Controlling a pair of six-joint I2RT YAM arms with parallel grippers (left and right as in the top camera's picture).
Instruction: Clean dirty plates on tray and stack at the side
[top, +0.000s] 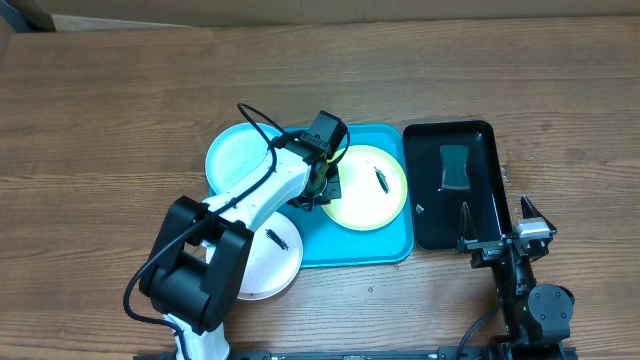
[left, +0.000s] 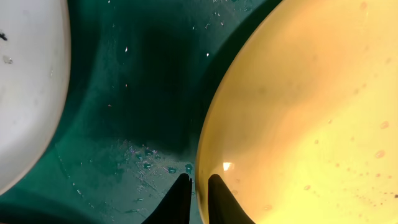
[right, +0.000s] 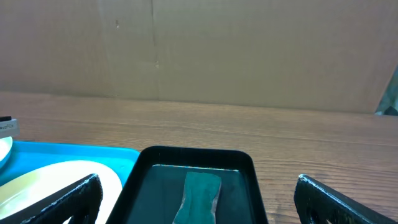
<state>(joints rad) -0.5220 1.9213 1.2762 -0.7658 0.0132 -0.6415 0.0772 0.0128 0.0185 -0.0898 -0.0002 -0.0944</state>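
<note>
The left claw (left: 198, 186) has its two dark fingers drawn nearly together over the left rim of the yellow-green plate (left: 298, 112), the edge passing between them; how far the rim reaches into the jaws is cut off at the bottom of the wrist view. From overhead the claw itself is hidden under the arm's black wrist, which also covers the plate's left edge. The right claw (right: 198, 183) stands wide open and empty, raised near the near-right corner of the black tray (top: 480, 132); only the tips of its fingers show in its own view.

The yellow-green plate lies flat inside the turquoise tray (top: 360, 250), toward its right side, and carries one small dark smear (top: 381, 178). The tray floor beside it is wet with scattered droplets (left: 140, 158). The cyan plate (top: 232, 155) sits at the tray's far-left corner, its right part hidden by the white arm, so how much of it rests on the tray cannot be told. The white plate (top: 262, 268) lies at the near-left, mostly in the turquoise tray, its near edge overhanging the tray's rim; it too bears a dark smear (top: 272, 237).

The black tray, just right of the turquoise one, holds one dark green sponge-like pad (top: 455, 166); a pale speck (top: 420, 208) too small to make out lies by its left wall.

Three plates, two trays, one pad.
</note>
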